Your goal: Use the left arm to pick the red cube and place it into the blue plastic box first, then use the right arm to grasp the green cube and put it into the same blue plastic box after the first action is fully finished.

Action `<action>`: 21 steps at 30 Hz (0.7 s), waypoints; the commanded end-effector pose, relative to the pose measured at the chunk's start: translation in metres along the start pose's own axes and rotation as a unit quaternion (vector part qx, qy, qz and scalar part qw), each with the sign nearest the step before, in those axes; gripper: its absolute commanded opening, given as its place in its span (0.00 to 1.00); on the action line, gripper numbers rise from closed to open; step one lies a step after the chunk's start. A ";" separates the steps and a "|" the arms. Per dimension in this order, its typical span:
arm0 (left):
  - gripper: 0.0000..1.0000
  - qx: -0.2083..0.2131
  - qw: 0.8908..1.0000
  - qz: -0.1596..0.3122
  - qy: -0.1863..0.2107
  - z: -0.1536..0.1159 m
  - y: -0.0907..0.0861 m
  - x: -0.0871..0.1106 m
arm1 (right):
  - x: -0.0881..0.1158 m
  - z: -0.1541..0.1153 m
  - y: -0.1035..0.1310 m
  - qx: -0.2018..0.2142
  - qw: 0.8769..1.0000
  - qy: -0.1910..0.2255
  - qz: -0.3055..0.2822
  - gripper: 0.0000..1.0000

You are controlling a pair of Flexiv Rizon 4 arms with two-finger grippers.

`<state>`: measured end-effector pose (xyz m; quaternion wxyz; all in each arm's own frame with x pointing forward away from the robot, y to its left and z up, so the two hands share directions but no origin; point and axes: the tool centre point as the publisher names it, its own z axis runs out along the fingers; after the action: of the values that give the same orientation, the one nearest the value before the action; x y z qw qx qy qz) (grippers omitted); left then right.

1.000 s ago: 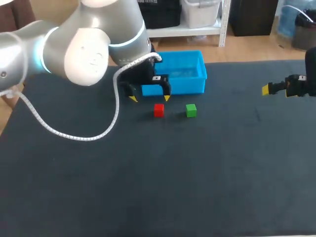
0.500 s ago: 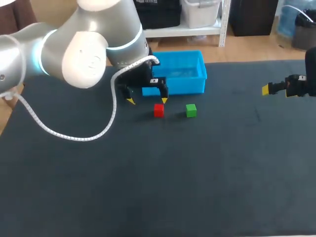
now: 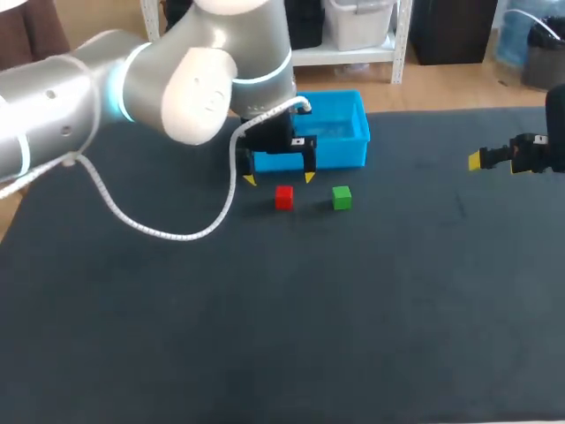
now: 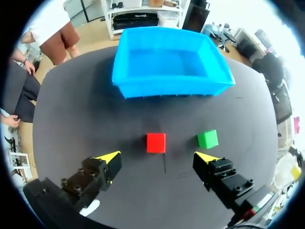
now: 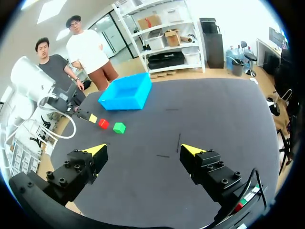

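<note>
The red cube [image 3: 283, 197] lies on the dark table just in front of the blue plastic box [image 3: 350, 150], with the green cube [image 3: 342, 197] close on its right. My left gripper [image 3: 278, 179] hangs open above the table between box and red cube. In the left wrist view the red cube [image 4: 156, 142] sits just ahead of the open left gripper [image 4: 159, 157], roughly centred between its tips; the green cube [image 4: 208, 139] is off to one side and the blue box [image 4: 128, 86] lies beyond. My right gripper [image 3: 477, 161] hovers open at the table's right side, far from both cubes [image 5: 103, 123].
The dark table [image 3: 353, 300] stretches wide in front of the cubes. My left arm's white cable [image 3: 150, 230] loops down over the left part of the table.
My left gripper has shifted right, from left of the red cube to above and just behind it. The cubes, box and right arm have not moved.
</note>
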<state>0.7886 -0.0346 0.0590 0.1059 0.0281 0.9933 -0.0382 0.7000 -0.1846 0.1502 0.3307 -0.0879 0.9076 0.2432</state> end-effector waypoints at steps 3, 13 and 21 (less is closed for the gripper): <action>1.00 -0.021 0.999 -0.003 0.035 0.017 -0.001 -0.024 | 0.000 0.000 0.000 0.000 1.000 0.000 0.000 1.00; 1.00 -0.023 0.999 -0.005 0.049 0.031 0.007 -0.020 | 0.000 0.000 0.000 0.000 1.000 0.000 0.000 1.00; 1.00 -0.016 0.999 0.008 0.047 0.044 0.004 -0.014 | 0.000 0.000 0.000 0.000 1.000 0.000 0.000 1.00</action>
<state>0.8098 -0.0326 0.0238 0.0591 0.0351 0.9974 -0.0206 0.7000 -0.1846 0.1502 0.3307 -0.0879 0.9076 0.2432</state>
